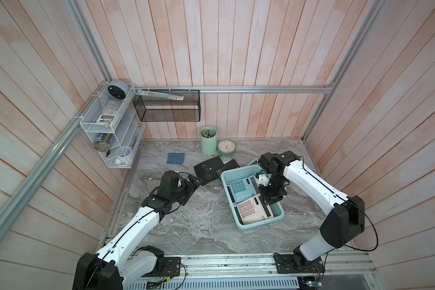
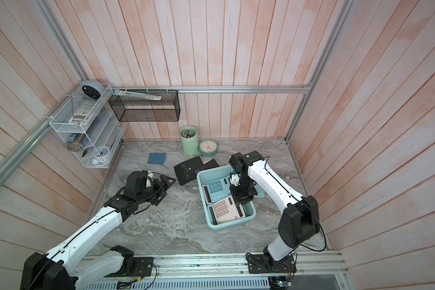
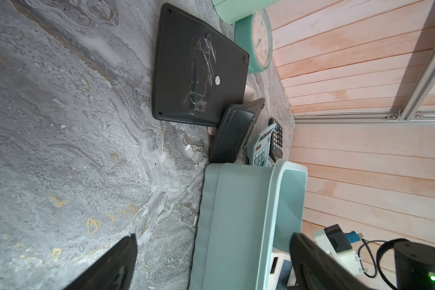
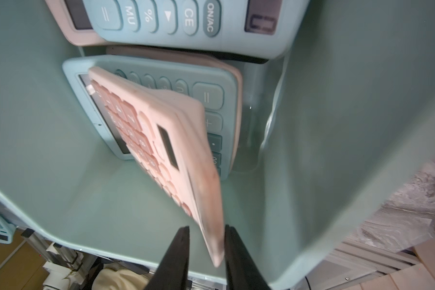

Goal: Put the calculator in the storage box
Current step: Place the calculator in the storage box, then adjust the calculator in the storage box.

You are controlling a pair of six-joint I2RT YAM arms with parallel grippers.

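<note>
Grey marbled table (image 1: 199, 226), with a white-and-black arm reaching in from each end of the near rail. The right arm (image 1: 312, 185) bends down over the storage box (image 1: 239, 174), a shallow aqua tub standing right of centre; the left arm (image 1: 136, 223) stops short of the tub's left side. Two dark slabs (image 1: 207, 169) lie on the table, just beyond the tub's far left corner. Inside the tub a blue calculator (image 1: 241, 190) lies keys-up in the far half, and the pink calculator (image 1: 253, 212) occupies the near half, also keys-up and tilted, with one long edge raised. That edge runs between the fingers of the right gripper (image 4: 207, 228). The jaws are parted slightly wider than the edge, with a gap at one finger (image 4: 178, 241), so the grip is released; the calculator is blurred in the right wrist view. The left gripper (image 3: 213, 235) is spread wide and holds nothing.
</note>
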